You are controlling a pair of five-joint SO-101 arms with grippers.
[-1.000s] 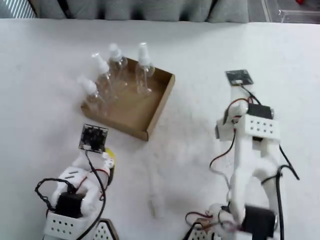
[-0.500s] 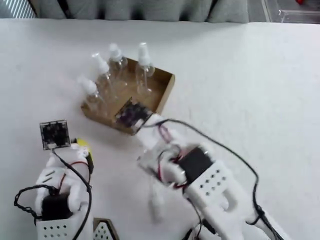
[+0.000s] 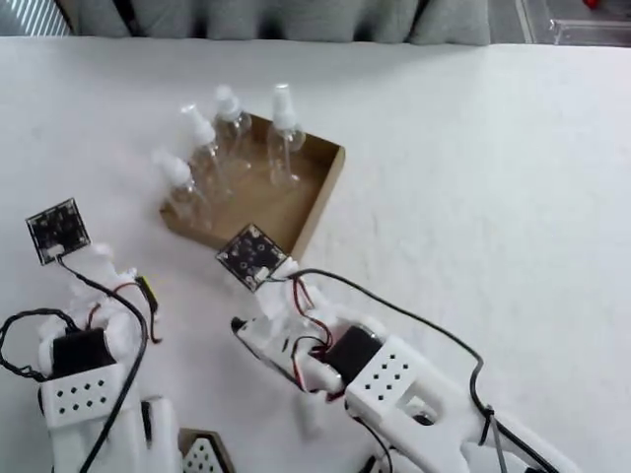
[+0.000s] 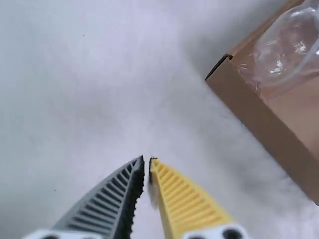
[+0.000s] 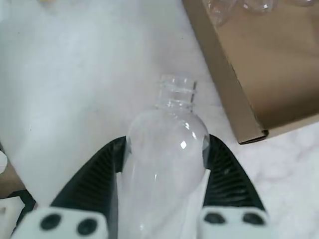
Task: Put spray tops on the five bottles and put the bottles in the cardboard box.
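An uncapped clear bottle (image 5: pixel 167 149) is held in my right gripper (image 5: pixel 167 141), whose black fingers (image 5: pixel 102 174) press on both of its sides. Its open neck points past the near corner of the cardboard box (image 5: pixel 234 99). In the high view this gripper (image 3: pixel 244 330) sits just in front of the box (image 3: pixel 314 212). Several bottles with white spray tops (image 3: pixel 284 138) stand along the box's far side. My left gripper (image 4: pixel 147 163) is shut and holds nothing, low over bare table to the left of the box corner (image 4: pixel 249 109). A small pale piece, perhaps a spray top (image 3: pixel 308 414), lies by the right arm.
The left arm (image 3: pixel 84 345) is at the front left and the right arm (image 3: pixel 394 379) crosses the front middle. The white table (image 3: pixel 493 177) stretches open to the right of the box. A grey backrest (image 3: pixel 296 18) runs along the far edge.
The right arm swung from the right side over to the middle, in front of the box, and now has the bottle between its fingers. The left arm drew back to the left.
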